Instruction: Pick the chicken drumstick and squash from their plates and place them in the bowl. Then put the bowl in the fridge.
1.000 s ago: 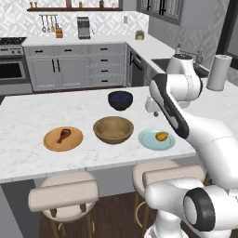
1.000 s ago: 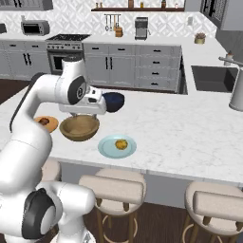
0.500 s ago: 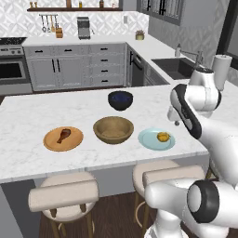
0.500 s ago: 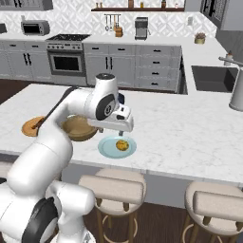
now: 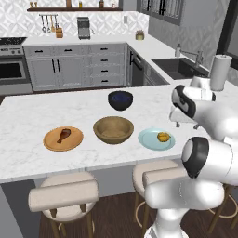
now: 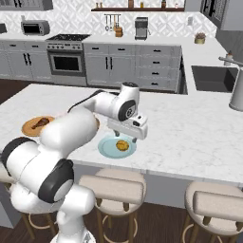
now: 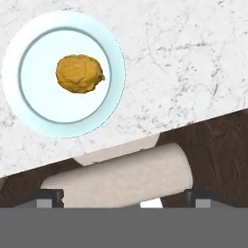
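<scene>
The claw (image 6: pixel 127 136) is hanging over the pale blue-green plate (image 6: pixel 108 148) in the right base view, its jaws standing wide apart with nothing between them. In the hand view the two dark fingertips (image 7: pixel 48 197) are sitting at the bottom corners, far apart, framing a stool seat (image 7: pixel 121 180) below the surface (image 7: pixel 193 63) edge.

The squash (image 7: pixel 79 73) is resting near the middle of that plate, at about 10 o'clock in the hand view, clear of the claw.

The left base view is showing what the hand view is not: the chicken drumstick (image 5: pixel 63 135) lying on the orange-tan plate (image 5: pixel 52 143) at 9 o'clock, the wooden bowl (image 5: pixel 113 129) between the two plates, and a dark navy bowl (image 5: pixel 120 100) behind it at 12 o'clock. In the right base view the arm is covering the wooden bowl.
</scene>
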Motion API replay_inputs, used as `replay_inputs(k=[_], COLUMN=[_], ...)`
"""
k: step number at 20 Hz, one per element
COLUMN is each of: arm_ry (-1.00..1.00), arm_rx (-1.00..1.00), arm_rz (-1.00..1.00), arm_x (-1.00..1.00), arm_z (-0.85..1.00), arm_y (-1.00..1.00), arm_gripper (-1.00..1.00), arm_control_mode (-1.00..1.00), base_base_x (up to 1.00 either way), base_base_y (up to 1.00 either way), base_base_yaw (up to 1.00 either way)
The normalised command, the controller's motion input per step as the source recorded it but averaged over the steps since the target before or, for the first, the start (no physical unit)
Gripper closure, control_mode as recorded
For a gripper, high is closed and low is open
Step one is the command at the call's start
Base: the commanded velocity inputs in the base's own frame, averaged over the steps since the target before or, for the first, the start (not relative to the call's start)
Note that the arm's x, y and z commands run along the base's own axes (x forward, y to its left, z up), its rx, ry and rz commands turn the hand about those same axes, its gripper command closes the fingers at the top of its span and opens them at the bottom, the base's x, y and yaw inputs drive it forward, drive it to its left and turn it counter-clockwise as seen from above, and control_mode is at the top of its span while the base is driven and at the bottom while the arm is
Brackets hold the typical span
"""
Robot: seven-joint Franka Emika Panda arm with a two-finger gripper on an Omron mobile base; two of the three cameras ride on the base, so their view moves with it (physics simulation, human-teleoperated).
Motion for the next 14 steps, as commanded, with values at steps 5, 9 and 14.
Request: replay_inputs(k=[5, 9, 14], arm_ry=[0.13, 0.13, 0.12], arm_rx=[0.12, 0.02, 0.0], arm_rz=[-0.3, -0.16, -0.14], arm_x=[0.55, 0.45, 0.53], arm_z=[-0.4, -0.4, -0.43], arm_y=[0.05, 0.06, 0.25], arm_gripper=[-1.0, -1.0, -1.0], arm_control_mode=[-1.0, -1.0, -1.0], base_base_x=[0.0, 0.0, 0.0], base_base_y=[0.0, 0.0, 0.0], base_base_yaw=[0.0, 0.0, 0.0])
